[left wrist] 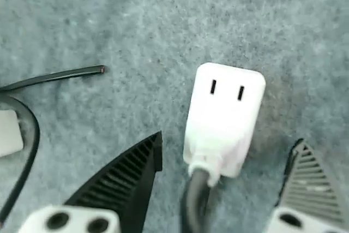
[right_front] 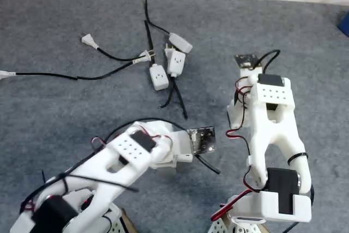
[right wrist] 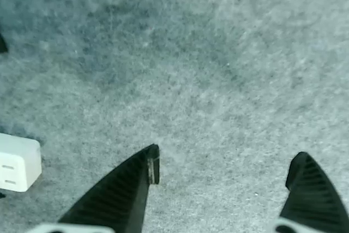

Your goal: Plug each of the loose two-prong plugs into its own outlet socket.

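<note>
A white outlet socket [left wrist: 223, 115] with two slots lies on the grey carpet, its black cord running back under the wrist. My left gripper [left wrist: 227, 140] is open, a finger on either side of the socket and clear of it. In the high view this arm [right_front: 128, 154] covers that socket. Two more white sockets [right_front: 158, 76] [right_front: 175, 61] and a white oblong piece [right_front: 180, 42] lie at the centre back. Loose plugs [right_front: 146, 55] [right_front: 88, 40] on black cords lie to their left. My right gripper [right wrist: 227, 153] is open over bare carpet, with a white socket [right wrist: 19, 162] off to one side.
Black cords [right_front: 109, 72] trail left across the carpet, one reaching the left edge. A bare cord end [left wrist: 101, 70] lies near the left gripper. The right arm [right_front: 272, 129] stands at the right. A blue object [right_front: 344, 23] sits at the far right edge.
</note>
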You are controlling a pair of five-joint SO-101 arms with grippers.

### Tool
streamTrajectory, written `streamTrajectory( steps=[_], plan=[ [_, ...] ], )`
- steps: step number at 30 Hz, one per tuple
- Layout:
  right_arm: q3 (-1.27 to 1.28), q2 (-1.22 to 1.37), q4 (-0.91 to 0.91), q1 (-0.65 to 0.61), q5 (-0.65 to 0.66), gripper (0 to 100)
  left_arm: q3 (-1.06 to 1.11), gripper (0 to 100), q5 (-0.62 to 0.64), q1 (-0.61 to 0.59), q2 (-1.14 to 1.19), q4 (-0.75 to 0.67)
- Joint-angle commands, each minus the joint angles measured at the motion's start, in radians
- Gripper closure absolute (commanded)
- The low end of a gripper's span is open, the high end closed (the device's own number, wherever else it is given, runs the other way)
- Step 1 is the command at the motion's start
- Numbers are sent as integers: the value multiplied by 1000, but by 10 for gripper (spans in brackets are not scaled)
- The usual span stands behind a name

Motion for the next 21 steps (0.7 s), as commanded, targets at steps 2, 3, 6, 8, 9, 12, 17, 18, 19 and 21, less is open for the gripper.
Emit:
streamTrajectory(
  steps=[2,3,6,8,9,12,17,18,19,21],
  plan=[
    [-2,-48,-12,12,-3,648,-97,754,2,-4,91,-17],
    [-2,-48,-13,5,-3,648,-119,807,3,-5,117,-17],
    [-1,-48,-13,-16,-3,648,-154,877,3,-5,173,-14],
    [-1,-48,-12,-22,-3,648,-163,904,3,-5,189,-14],
    [-1,-48,-12,-22,-3,648,-171,931,3,-8,191,-14],
    [1,-48,-12,-22,-3,648,-214,969,3,-47,189,38],
    [4,-47,-10,-22,-3,648,-343,969,2,-151,189,180],
    [12,-47,-10,-22,-3,648,-366,969,2,-173,189,195],
    [27,-47,-15,-22,-3,648,-392,969,2,-199,189,213],
    [45,-47,-22,-24,-2,648,-453,969,3,-251,189,262]
  ],
)
